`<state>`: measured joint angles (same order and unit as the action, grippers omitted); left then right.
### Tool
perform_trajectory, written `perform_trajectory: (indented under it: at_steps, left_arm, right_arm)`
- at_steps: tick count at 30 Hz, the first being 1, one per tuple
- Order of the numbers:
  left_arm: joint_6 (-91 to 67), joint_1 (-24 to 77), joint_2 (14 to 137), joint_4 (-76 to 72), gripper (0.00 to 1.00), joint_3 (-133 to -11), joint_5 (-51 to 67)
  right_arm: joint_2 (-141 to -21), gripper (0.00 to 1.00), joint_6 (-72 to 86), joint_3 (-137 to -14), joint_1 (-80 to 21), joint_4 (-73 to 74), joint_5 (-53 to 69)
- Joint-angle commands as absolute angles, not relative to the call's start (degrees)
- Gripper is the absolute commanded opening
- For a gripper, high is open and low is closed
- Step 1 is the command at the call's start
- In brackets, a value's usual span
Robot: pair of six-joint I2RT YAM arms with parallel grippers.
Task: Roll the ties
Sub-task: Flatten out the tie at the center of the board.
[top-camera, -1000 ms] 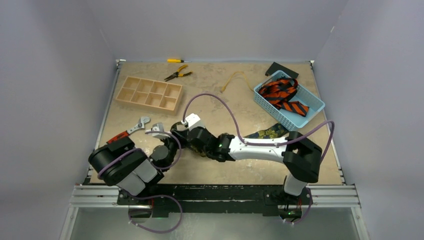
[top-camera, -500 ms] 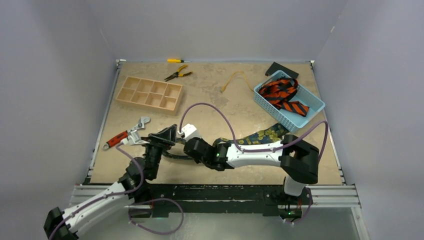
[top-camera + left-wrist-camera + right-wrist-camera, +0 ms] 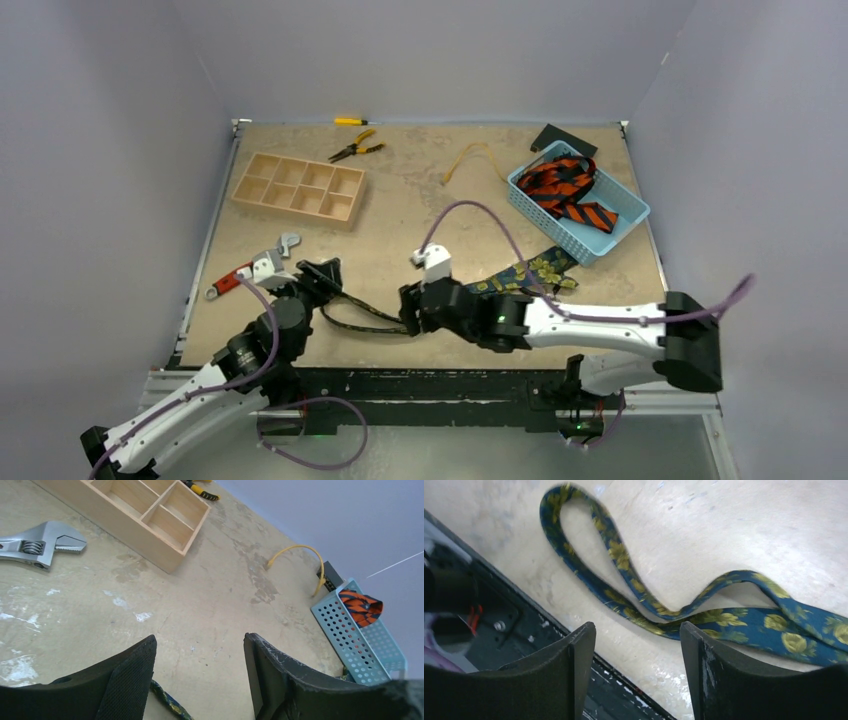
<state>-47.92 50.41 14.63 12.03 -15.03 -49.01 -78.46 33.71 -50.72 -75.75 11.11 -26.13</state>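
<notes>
Both pincers were wide open with nothing in them: the left gripper [image 3: 200, 645] and right gripper [image 3: 634, 627] sat well above the thin end of the navy gold-flowered tie [image 3: 774, 630]. The tie lay loose and snaking across the near part of the table [image 3: 420, 200]. The orange-and-black striped ties [image 3: 565, 185] were piled in the blue basket [image 3: 622, 238] at the far right.

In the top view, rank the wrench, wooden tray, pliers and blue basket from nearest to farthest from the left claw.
From the left claw:
1. Wrench, just to its left.
2. Wooden tray, farther back on the left.
3. Pliers, near the far edge.
4. Blue basket, far right.
</notes>
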Motion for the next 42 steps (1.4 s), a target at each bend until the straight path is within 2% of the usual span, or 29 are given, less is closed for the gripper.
perform_trajectory:
  at_steps: [1,4,8,12,17,21,24,27,29,35,40,42]
  left_arm:
    - [-48.98,50.78,17.33,17.51,0.63,-20.72,-50.28]
    - [-49.71,50.74,19.20,20.13,0.62,-23.72,-49.54]
    - [-51.47,50.78,18.97,22.69,0.62,-25.04,-48.48]
    - [-54.33,50.78,19.00,26.40,0.61,-25.53,-44.93]
    - [-56.64,50.71,23.15,32.10,0.59,-28.05,-34.55]
    - [-57.29,50.76,27.53,33.09,0.60,-29.04,-24.16]
    - [-56.70,50.72,28.68,31.94,0.66,-28.48,-18.08]
    - [-56.27,50.76,31.06,31.32,0.86,-28.44,-15.35]
    - [-55.64,50.74,33.21,31.33,0.91,-29.22,-14.70]
    - [-56.85,50.72,39.29,31.63,0.96,-34.15,-10.35]
    - [-58.44,50.72,41.09,26.67,0.98,-30.93,-10.44]
    - [-58.81,50.80,41.15,25.71,0.95,-29.59,-11.80]
  right_arm:
    - [-68.85,0.66,46.66,-44.24,-65.39,14.35,-24.67]
    - [-61.59,0.69,52.61,-36.52,-55.83,11.71,-16.36]
    - [-56.56,0.74,60.48,-30.14,-52.74,7.42,-11.36]
    - [-59.86,0.74,62.19,-31.63,-52.07,4.95,-12.69]
    - [-68.73,0.74,57.83,-36.25,-48.48,6.61,-11.08]
    - [-65.97,0.75,60.47,-32.68,-47.99,5.89,-9.59]
    - [-61.70,0.76,63.83,-28.47,-47.99,4.94,-8.83]
    - [-60.97,0.77,67.58,-24.55,-47.99,3.25,-7.43]
    - [-60.64,0.77,70.15,-22.94,-47.99,2.01,-6.99]
    - [-58.10,0.77,77.77,-18.15,-48.00,-5.44,-9.03]
    - [-63.86,0.76,80.23,-18.69,-47.97,-9.12,-11.04]
    - [-67.01,0.76,80.11,-19.61,-47.43,-10.99,-12.44]
